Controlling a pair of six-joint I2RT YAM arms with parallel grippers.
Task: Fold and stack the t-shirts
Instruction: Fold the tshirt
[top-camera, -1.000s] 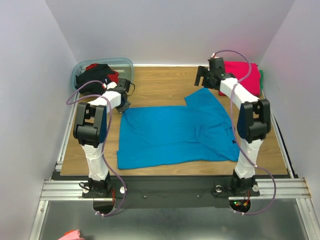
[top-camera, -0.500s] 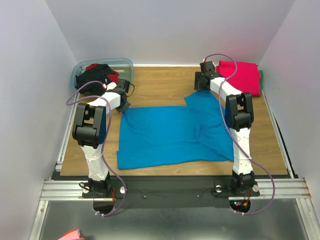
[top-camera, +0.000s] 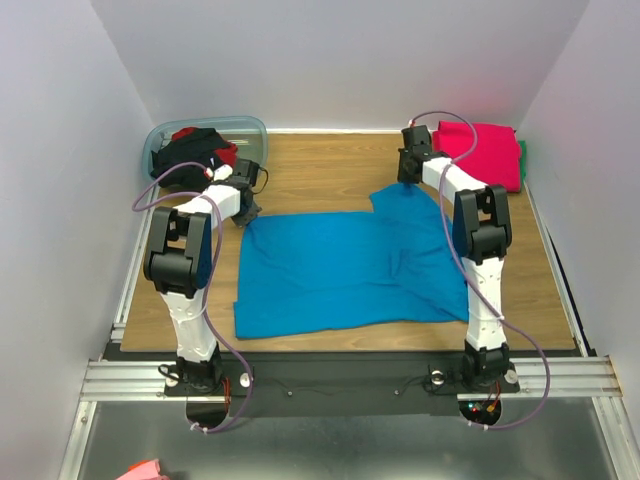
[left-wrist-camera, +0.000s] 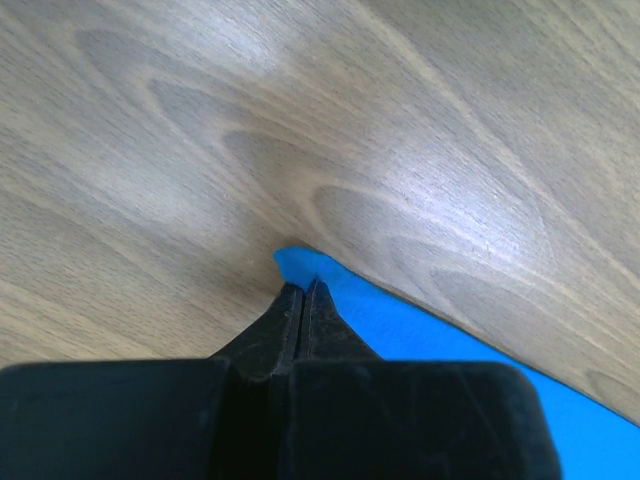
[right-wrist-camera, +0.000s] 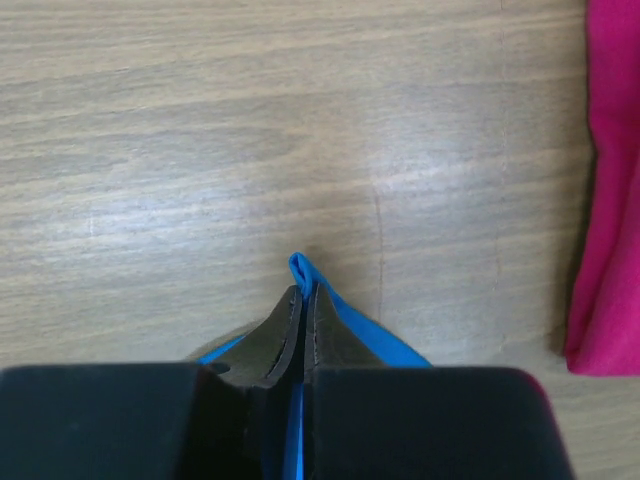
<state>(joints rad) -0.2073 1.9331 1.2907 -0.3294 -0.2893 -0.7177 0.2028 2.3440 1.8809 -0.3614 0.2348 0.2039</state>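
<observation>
Turquoise t-shirt (top-camera: 340, 270) stretches left-right, left claw (left-wrist-camera: 303, 288) and right claw (right-wrist-camera: 303, 292) pinching far corners.

The turquoise-blue t-shirt (top-camera: 350, 270) covers the middle of the desk (top-camera: 320, 165) nearly to its near edge. Bare wood runs along the far edge between the tub (top-camera: 158, 135) in the far left corner and the folded magenta-pink t-shirt (top-camera: 487, 152) in the far right corner. Narrower bare strips follow the left and right edges. The left end effector (left-wrist-camera: 303, 290), pinched on the cloth's far left corner, and the right end effector (right-wrist-camera: 303, 295), pinched on its far right tip near the pink fold, stand in that far lane. Walls (top-camera: 60, 200) close three sides.
</observation>
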